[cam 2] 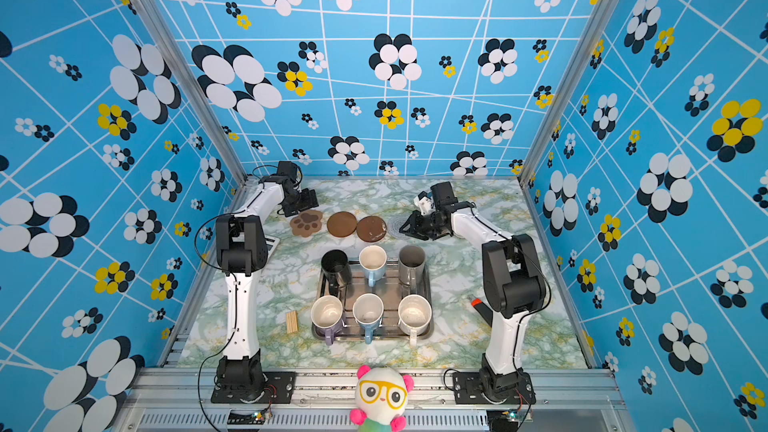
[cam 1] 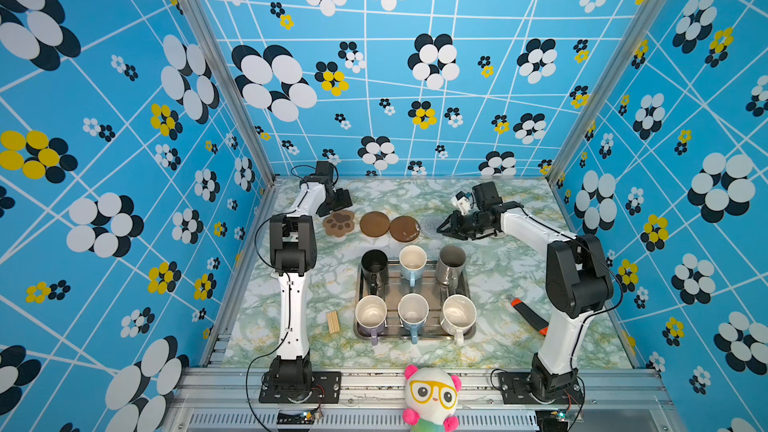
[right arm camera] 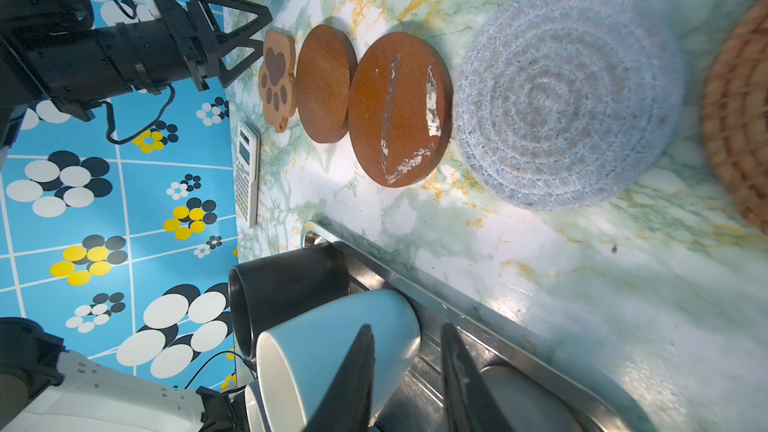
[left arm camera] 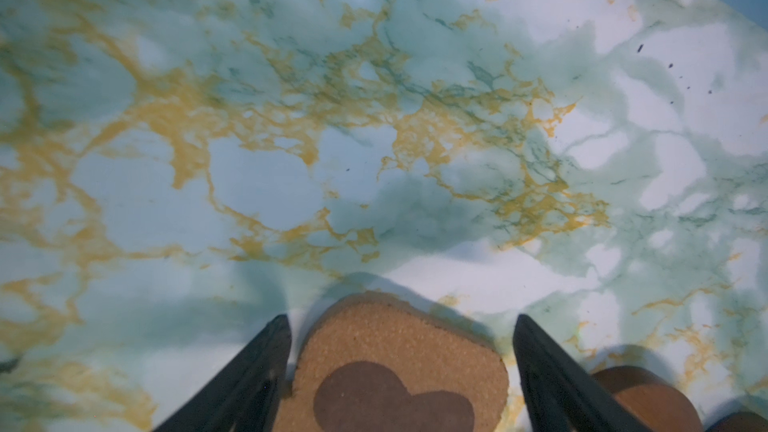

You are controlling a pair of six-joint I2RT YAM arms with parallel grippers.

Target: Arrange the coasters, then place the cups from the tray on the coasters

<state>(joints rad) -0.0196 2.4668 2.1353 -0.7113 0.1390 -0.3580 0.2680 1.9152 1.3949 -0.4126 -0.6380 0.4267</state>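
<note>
Four coasters lie in a row behind the tray: a tan paw coaster, two dark brown discs and a grey-blue woven round. A tan rattan round shows at the edge of the right wrist view. My left gripper is open, its fingers on either side of the paw coaster's end without touching it. My right gripper hovers near the back of the tray, open and holding nothing. Six cups stand in the steel tray: black, light blue, grey, lavender, light blue, white.
A bundle of wooden sticks lies left of the tray. An orange-and-black tool lies to its right by the right arm. A calculator sits near the left arm. A plush toy rests on the front rail.
</note>
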